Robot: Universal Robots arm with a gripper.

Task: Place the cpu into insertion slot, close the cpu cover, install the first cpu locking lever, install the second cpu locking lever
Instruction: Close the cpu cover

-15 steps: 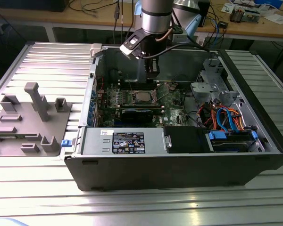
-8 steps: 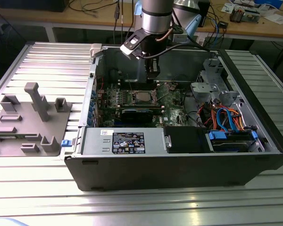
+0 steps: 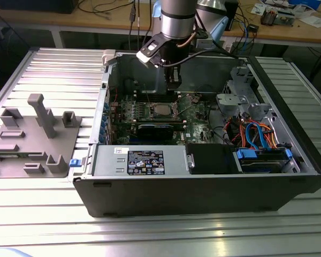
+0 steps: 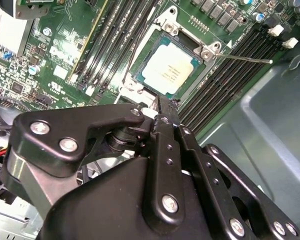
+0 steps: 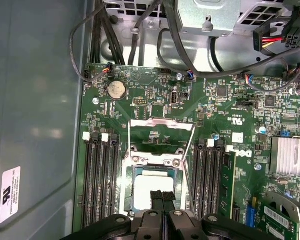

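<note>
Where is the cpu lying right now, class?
In both wrist views the cpu sits in the insertion slot, between the black memory slots, with the open cpu cover beside it and the tool close above it.

Robotics lab or electronics workshop, by the look of it. A ribbed aluminium table (image 3: 37, 64) carries an open computer case (image 3: 203, 187), with the green circuit board (image 5: 155, 100) bare inside. A robot arm (image 3: 177, 21) reaches into the case from above. A grey moulded parts holder (image 3: 32, 142) sits on the table at the exterior view's left. Wooden benches (image 3: 43, 21) stand behind, strewn with cables (image 3: 104, 6) and small electronic parts (image 3: 278, 16).
</note>
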